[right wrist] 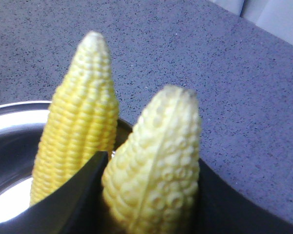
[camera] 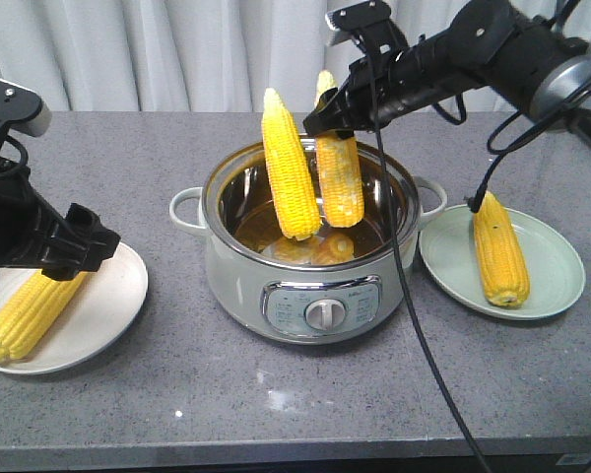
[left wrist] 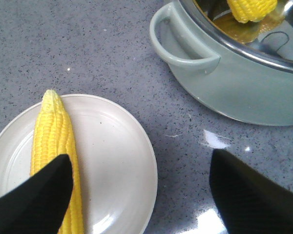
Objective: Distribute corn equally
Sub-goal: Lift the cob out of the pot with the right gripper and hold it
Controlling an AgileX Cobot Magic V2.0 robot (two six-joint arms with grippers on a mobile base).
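Observation:
Two corn cobs stand upright in the pale green pot (camera: pixel 246 276). My right gripper (camera: pixel 327 116) is shut on the upper part of the paler cob (camera: pixel 340 182), whose lower end sits below the rim. In the right wrist view that cob (right wrist: pixel 158 165) is pinched between the black fingers (right wrist: pixel 83 190), with the brighter yellow cob (right wrist: pixel 80 126) just left of it. Another cob (camera: pixel 499 251) lies on the green plate (camera: pixel 552 266). My left gripper (left wrist: pixel 141 195) hangs open over the white plate (left wrist: pixel 112 161), where one cob (left wrist: pixel 53 131) lies.
The pot has side handles (left wrist: pixel 180 46) and a front dial (camera: pixel 324 313). A black cable (camera: pixel 414 296) hangs from the right arm across the pot's right side to the table's front edge. Grey curtains close off the back.

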